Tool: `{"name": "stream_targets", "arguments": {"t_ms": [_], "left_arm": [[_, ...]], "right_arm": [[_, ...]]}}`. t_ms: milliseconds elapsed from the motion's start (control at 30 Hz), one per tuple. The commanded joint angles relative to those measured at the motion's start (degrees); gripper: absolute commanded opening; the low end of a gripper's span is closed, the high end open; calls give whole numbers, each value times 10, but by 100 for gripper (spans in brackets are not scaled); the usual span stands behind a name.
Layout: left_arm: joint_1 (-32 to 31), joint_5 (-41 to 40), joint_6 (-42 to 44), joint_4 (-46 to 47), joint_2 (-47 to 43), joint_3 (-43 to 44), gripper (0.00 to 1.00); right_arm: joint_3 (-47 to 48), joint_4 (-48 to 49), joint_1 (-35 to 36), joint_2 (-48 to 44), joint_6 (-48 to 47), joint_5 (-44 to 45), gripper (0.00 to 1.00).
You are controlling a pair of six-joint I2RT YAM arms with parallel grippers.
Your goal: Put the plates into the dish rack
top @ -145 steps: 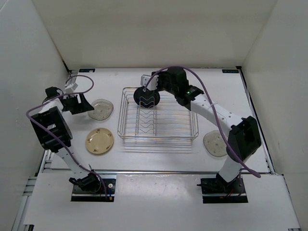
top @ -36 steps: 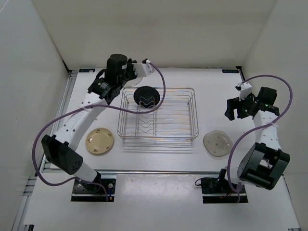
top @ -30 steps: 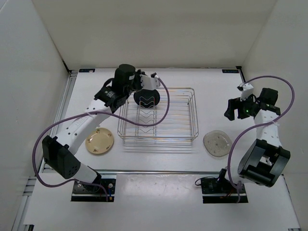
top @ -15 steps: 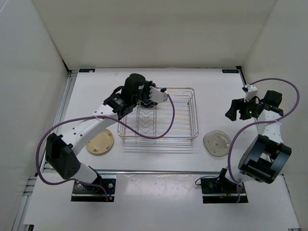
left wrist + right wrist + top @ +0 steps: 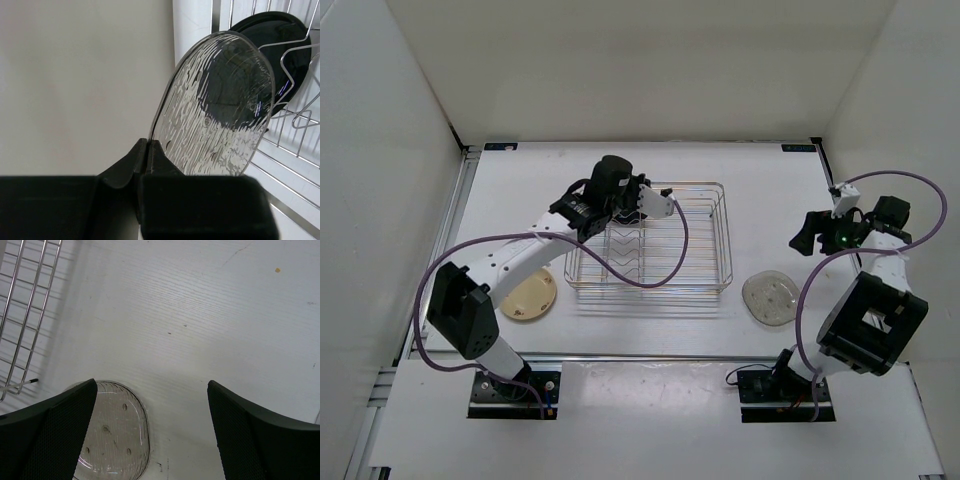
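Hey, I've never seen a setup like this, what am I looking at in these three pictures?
Two robot arms stand on a white table. One picture looks down from above; the other two come from cameras on the wrists. The left gripper is clamped on the edge of a clear speckled plate, holding it on edge at the wire dish rack, where a black plate already stands. The right gripper is open and empty above another clear plate lying flat. A cream plate lies left of the rack.
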Motion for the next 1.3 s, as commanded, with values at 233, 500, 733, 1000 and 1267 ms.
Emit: {"name": "stream_targets", "arguments": {"t_ms": [233, 500, 733, 1000, 1267], "left_arm": [[-2, 34, 6, 16, 18, 30, 10], [4, 39, 17, 21, 36, 54, 10], [10, 46, 24, 21, 46, 66, 10], [21, 51, 17, 21, 51, 44, 10], [21, 56, 10, 26, 63, 39, 10]], "right_arm": [[-6, 17, -3, 11, -9, -32, 94], [-11, 17, -3, 27, -9, -33, 96], [-11, 23, -3, 32, -9, -33, 97], [-11, 23, -3, 37, -9, -38, 98], [-11, 23, -9, 37, -9, -43, 98]]}}
